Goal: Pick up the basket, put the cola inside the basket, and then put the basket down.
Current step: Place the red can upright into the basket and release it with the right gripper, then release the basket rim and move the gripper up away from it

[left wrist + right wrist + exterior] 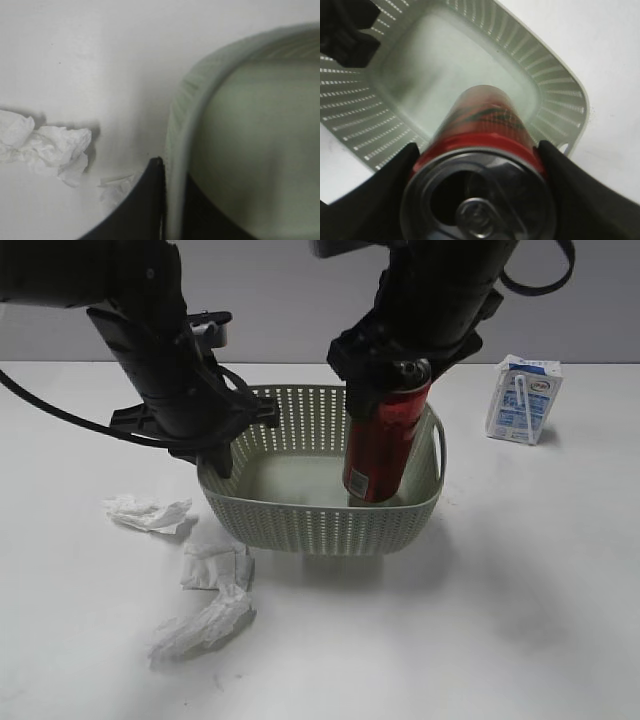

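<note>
The pale sage-green basket (300, 520) is held a little above the middle of the table. My left gripper (225, 435) is shut on its left rim, one finger outside and one inside; the left wrist view shows the rim (182, 150) clamped between my fingers (175, 200). My right gripper (395, 375) is shut on the top of the red cola can (380, 445) and holds it tilted inside the basket, its base near the basket floor. The right wrist view looks down on the can (480, 150), its opened silver top between my fingers (477, 165), with the basket floor (435, 65) below.
A blue-and-white drink carton (523, 398) stands at the back right. Crumpled white tissues (205, 585) lie left and front-left of the basket; they also show in the left wrist view (45, 145). The table (500, 620) is white.
</note>
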Tool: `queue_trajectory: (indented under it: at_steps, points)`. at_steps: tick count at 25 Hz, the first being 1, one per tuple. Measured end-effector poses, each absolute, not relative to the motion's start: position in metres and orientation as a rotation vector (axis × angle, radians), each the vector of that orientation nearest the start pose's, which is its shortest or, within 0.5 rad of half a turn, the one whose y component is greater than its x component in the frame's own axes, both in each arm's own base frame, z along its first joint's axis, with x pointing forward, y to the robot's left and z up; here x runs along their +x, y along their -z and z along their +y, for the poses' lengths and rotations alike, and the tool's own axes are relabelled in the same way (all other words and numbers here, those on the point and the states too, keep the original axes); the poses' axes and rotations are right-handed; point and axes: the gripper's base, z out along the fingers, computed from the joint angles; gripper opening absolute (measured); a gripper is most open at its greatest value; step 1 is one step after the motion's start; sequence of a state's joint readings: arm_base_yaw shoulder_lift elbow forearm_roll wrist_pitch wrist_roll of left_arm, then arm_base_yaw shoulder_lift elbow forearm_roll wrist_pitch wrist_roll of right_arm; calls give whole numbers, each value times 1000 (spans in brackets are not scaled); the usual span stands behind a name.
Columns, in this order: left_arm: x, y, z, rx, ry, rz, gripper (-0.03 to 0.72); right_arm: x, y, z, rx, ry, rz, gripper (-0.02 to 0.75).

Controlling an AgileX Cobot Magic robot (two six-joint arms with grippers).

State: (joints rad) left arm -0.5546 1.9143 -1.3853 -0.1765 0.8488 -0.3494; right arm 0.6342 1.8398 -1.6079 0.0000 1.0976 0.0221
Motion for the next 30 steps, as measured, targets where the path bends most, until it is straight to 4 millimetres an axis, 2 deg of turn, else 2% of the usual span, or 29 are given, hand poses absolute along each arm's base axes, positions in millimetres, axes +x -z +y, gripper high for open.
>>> queue_trajectory:
  at_steps: [5,10,13,16,20,24,30]
  points:
    - [328,-202,-217,156,378,2927,-3,322,-271,237,-909,-133,2698,508]
    - [327,-201,-216,165,364,2935,-3,323,-271,238,-911,-139,2681,636]
    - [327,-200,-216,165,362,2939,-3,323,-272,238,-910,-140,2679,655]
    - [327,-200,-216,165,361,2940,-3,327,-284,238,-874,-154,2660,657]
    - [326,-200,-216,166,358,2946,-3,335,-328,230,-801,-181,2569,657]
    - [325,-200,-216,163,360,2957,-3,351,-365,198,-666,-177,2523,656]
    - [323,-200,-217,143,387,2983,-3,374,-370,115,-390,-106,2586,637]
